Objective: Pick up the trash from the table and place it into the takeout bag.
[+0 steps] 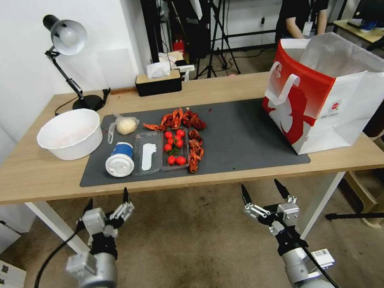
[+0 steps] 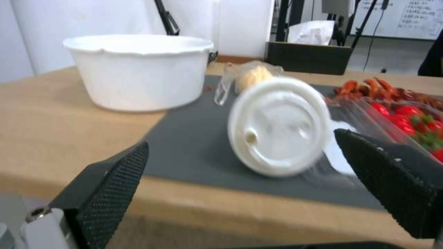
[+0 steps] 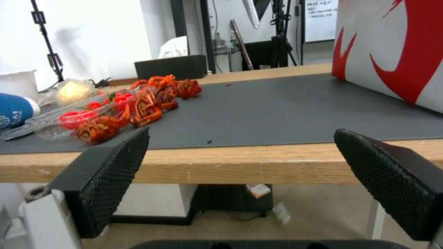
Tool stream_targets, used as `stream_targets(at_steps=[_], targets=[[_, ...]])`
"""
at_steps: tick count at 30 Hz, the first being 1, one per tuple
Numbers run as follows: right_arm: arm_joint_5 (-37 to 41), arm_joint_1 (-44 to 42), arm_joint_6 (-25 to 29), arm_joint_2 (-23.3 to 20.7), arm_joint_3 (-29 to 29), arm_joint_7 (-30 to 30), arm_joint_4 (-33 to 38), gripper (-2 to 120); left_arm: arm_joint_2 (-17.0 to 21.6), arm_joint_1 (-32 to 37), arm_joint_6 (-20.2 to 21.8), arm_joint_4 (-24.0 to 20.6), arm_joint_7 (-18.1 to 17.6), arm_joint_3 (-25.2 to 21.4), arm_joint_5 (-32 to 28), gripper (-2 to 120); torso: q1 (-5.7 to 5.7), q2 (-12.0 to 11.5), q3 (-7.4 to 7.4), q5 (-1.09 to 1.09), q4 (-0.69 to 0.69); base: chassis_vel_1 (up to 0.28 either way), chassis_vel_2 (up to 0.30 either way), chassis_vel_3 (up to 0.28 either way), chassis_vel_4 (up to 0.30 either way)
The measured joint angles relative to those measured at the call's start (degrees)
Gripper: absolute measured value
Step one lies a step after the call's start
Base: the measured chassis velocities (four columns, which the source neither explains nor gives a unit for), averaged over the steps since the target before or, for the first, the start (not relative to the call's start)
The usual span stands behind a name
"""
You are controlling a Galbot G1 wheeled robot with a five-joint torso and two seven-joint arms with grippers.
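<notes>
The table (image 1: 32, 175) carries a grey mat (image 1: 242, 133). The takeout bag (image 1: 330, 94) stands open at the mat's 3 o'clock end. At 9 o'clock a white bowl (image 1: 70, 133) sits on the wood. The blue cup (image 1: 120, 158) lies on its side at the mat's 8 o'clock, the clear bag with a yellow lump (image 1: 125, 124) at 10 o'clock. Below the table's near edge, the left gripper (image 1: 108, 204) and right gripper (image 1: 263, 192) hang wide open, holding nothing.
</notes>
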Motion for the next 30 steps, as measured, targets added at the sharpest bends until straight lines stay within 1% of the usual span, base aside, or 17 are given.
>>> stream_targets(at_steps=[4, 5, 6, 7, 9, 10, 11, 13, 15, 17, 19, 20, 21, 22, 25, 27, 30], targets=[[-0.5, 0.0, -0.5, 0.2, -0.2, 0.0, 0.0, 100, 5.0, -3.8, 2.8, 0.8, -1.1, -0.4, -2.8, 100, 0.00, 0.0, 0.00, 0.01, 0.00, 0.000, 0.000, 0.000, 0.000], [-0.5, 0.0, -0.5, 0.2, -0.2, 0.0, 0.0, 100, 5.0, -3.8, 2.8, 0.8, -1.1, -0.4, -2.8, 100, 0.00, 0.0, 0.00, 0.01, 0.00, 0.000, 0.000, 0.000, 0.000], [-0.8, -0.1, -0.9, 0.3, -0.2, 0.0, 0.0, 100, 7.4, -6.3, 4.4, 1.0, -1.8, -0.5, -5.2, 100, 0.00, 0.0, 0.00, 0.01, 0.00, 0.000, 0.000, 0.000, 0.000], [-1.1, -0.3, -1.0, 0.3, -0.2, 0.0, -0.1, 100, 8.7, -8.3, 5.6, 1.1, -2.2, -0.7, -7.0, 100, 0.00, 0.0, 0.00, 0.01, 0.00, 0.000, 0.000, 0.000, 0.000], [-1.2, -0.3, -1.1, 0.3, -0.2, 0.1, -0.1, 100, 9.2, -9.3, 6.2, 1.1, -2.4, -0.7, -7.9, 100, 0.00, 0.0, 0.00, 0.01, 0.00, 0.000, 0.000, 0.000, 0.000], [-1.3, -0.4, -1.1, 0.2, -0.2, 0.1, -0.1, 100, 9.9, -10.7, 6.9, 1.2, -2.7, -0.7, -9.5, 100, 0.00, 0.0, 0.00, 0.01, -0.01, 0.000, 0.000, 0.000, 0.000], [-1.6, -0.5, -1.2, 0.2, -0.2, 0.1, -0.2, 100, 11.5, -13.4, 8.8, 1.4, -3.5, -0.1, -13.7, 100, 0.00, 0.0, 0.00, 0.01, -0.02, 0.000, 0.000, 0.000, 0.000], [-1.7, -0.5, -1.3, 0.2, -0.2, 0.2, -0.2, 100, 11.9, -14.1, 9.2, 1.5, -3.8, 0.1, -14.9, 100, 0.00, 0.0, 0.00, 0.01, -0.02, 0.000, 0.000, 0.000, 0.000], [-1.9, -0.6, -2.0, 0.3, -0.3, 0.5, -0.2, 100, 14.3, -17.1, 11.5, 1.8, -4.7, 1.6, -22.5, 100, 0.00, 0.0, 0.00, 0.02, -0.01, 0.000, 0.000, 0.000, 0.000], [-2.0, -0.6, -2.2, 0.3, -0.3, 0.6, -0.2, 100, 14.5, -17.5, 11.7, 1.9, -4.8, 1.8, -23.4, 100, 0.00, 0.0, 0.00, 0.01, 0.00, 0.000, 0.000, 0.000, 0.000], [-2.5, -0.6, -2.6, 0.3, -0.4, 0.8, -0.1, 100, 15.6, -20.0, 13.6, 2.9, -6.3, 2.7, -29.7, 100, 0.00, 0.0, 0.00, 0.02, 0.00, 0.000, 0.000, 0.000, 0.000], [-2.5, -0.6, -2.6, 0.3, -0.4, 0.8, -0.1, 100, 15.6, -20.0, 13.6, 2.9, -6.3, 2.7, -29.7, 100, 0.00, 0.0, 0.00, 0.02, 0.00, 0.000, 0.000, 0.000, 0.000], [-2.7, -0.6, -2.7, 0.4, -0.5, 0.9, -0.1, 100, 15.9, -21.3, 14.8, 3.9, -7.5, 3.0, -33.0, 100, 0.00, 0.0, 0.00, 0.01, 0.00, 0.000, 0.000, 0.000, 0.000], [-2.8, -0.6, -2.8, 0.4, -0.5, 1.0, -0.1, 100, 16.0, -22.3, 15.6, 4.8, -8.0, 3.2, -34.4, 100, 0.00, 0.0, 0.00, 0.01, 0.00, 0.000, 0.000, 0.000, 0.000], [-2.9, -0.6, -2.9, 0.4, -0.5, 1.1, -0.1, 100, 16.1, -23.7, 17.1, 6.5, -8.6, 3.6, -35.2, 100, 0.00, 0.0, 0.00, 0.01, 0.00, 0.000, 0.000, 0.000, 0.000], [-3.0, -0.7, -3.0, 0.3, -0.4, 1.2, -0.5, 100, 16.3, -25.0, 19.0, 8.3, -9.3, 4.2, -34.6, 100, 0.00, 0.0, 0.00, 0.02, 0.00, 0.000, 0.000, 0.000, 0.000], [-3.0, -0.7, -3.0, 0.2, -0.3, 1.3, -0.8, 100, 16.3, -25.3, 20.1, 9.0, -9.6, 4.5, -34.0, 100, 0.00, 0.0, 0.00, 0.01, 0.00, 0.000, 0.000, 0.000, 0.000]])
